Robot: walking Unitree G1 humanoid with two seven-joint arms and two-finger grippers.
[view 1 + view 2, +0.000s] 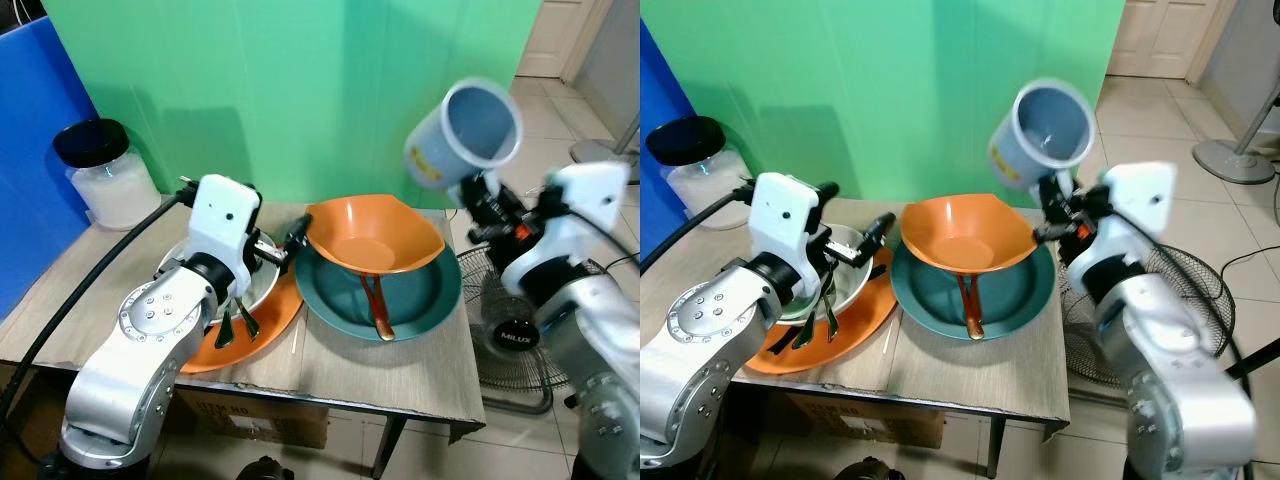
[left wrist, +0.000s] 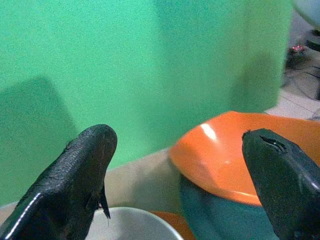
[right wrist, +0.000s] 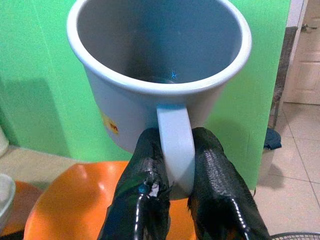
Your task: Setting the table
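Two fingers of our right gripper (image 3: 175, 187) pinch the mug (image 1: 466, 133) by its handle, tilted high above the table's (image 1: 400, 385) right edge, so we should level it and lower slowly while our left gripper (image 2: 180, 180) waits open beside the orange bowl (image 1: 372, 236).

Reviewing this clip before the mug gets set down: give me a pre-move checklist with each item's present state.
1. Right gripper shut on the mug handle: ok.
2. Mug held clear, high to the right of the orange bowl: ok.
3. Mug upright: not ok, it is tilted with its mouth toward the camera.
4. Mug contents: none, it is empty.
5. Left gripper open, holding nothing, over the white bowl: ok.
6. Free table spot for the mug: ok, in front of the teal plate.
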